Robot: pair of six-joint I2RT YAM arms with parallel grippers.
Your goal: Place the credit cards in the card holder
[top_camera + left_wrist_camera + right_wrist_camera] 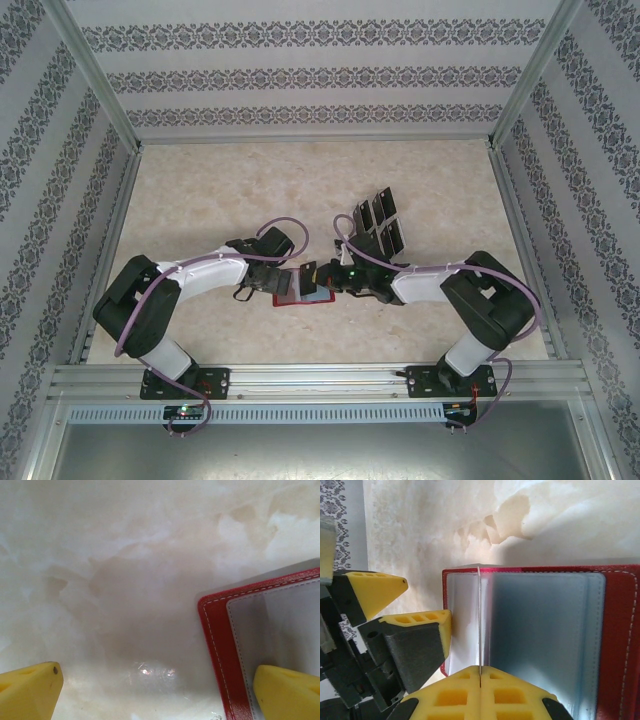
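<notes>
While left claw [157,672] pins card holder [220,645], right claw [479,672] clamps credit card [479,620]

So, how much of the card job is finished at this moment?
Done: the red wallet lies open, no card visible in its pockets. In hand: left end effector open, one finger over the wallet; right end effector shut on a thin sheet, edge-on, maybe a card. Left: several black cards sit outside it.

No readable text, labels, brands or numbers on anything in view.
</notes>
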